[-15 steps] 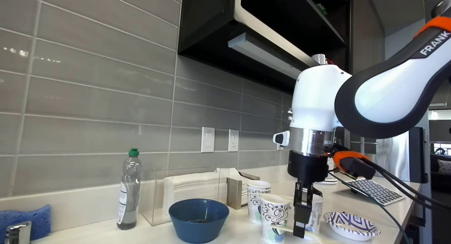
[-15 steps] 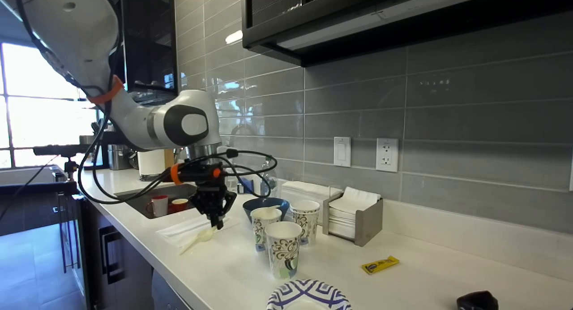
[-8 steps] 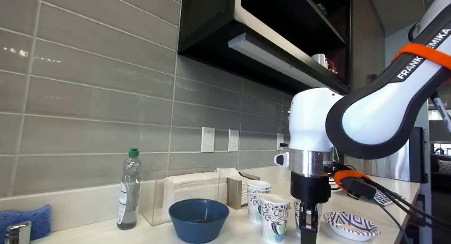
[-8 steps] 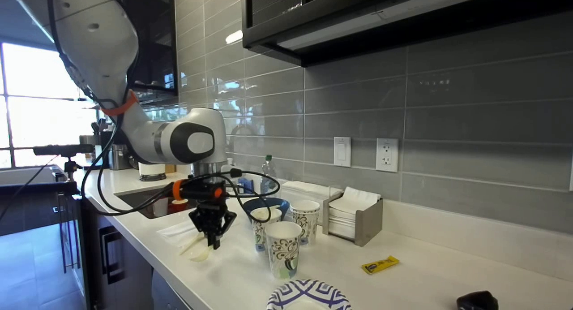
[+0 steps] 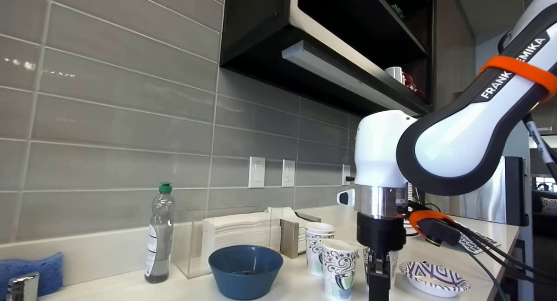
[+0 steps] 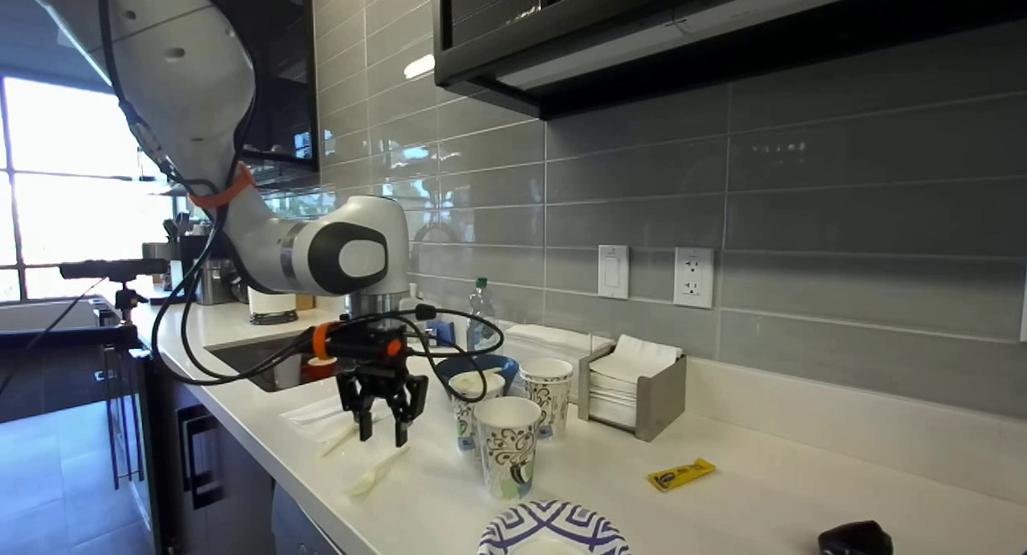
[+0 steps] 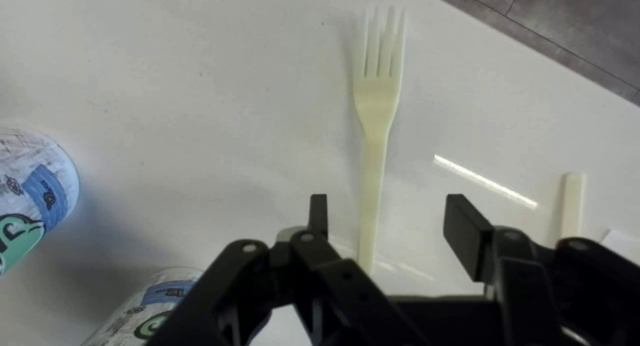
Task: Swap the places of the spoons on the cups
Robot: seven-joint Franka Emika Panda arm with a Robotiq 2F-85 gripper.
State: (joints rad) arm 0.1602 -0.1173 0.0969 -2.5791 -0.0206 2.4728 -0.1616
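A pale fork (image 7: 377, 101) lies on the counter in the wrist view. My gripper (image 7: 385, 208) stands open above it; the fork's handle shows between the fingers, touching neither. White patterned cups (image 6: 509, 447) stand close by in both exterior views, with a stack of cups (image 5: 320, 251) beside them. Across the rim of the rear cup rests what looks like a pale utensil (image 6: 480, 376); its kind cannot be told. Another pale handle (image 7: 572, 206) shows right of the gripper, its head hidden. No utensil here can be made out as one of the spoons.
A blue bowl (image 5: 246, 272) and a napkin holder (image 6: 662, 399) stand behind the cups. In front are a patterned dish (image 6: 554, 515) and a yellow sachet (image 6: 682, 475). A soap bottle (image 5: 161, 235) stands near the wall. The counter's edge runs close to the fork.
My gripper has come down toward the counter. Its jaws, shut before on the fork, have parted, and the fork now lies loose on the counter. The cups have stayed put.
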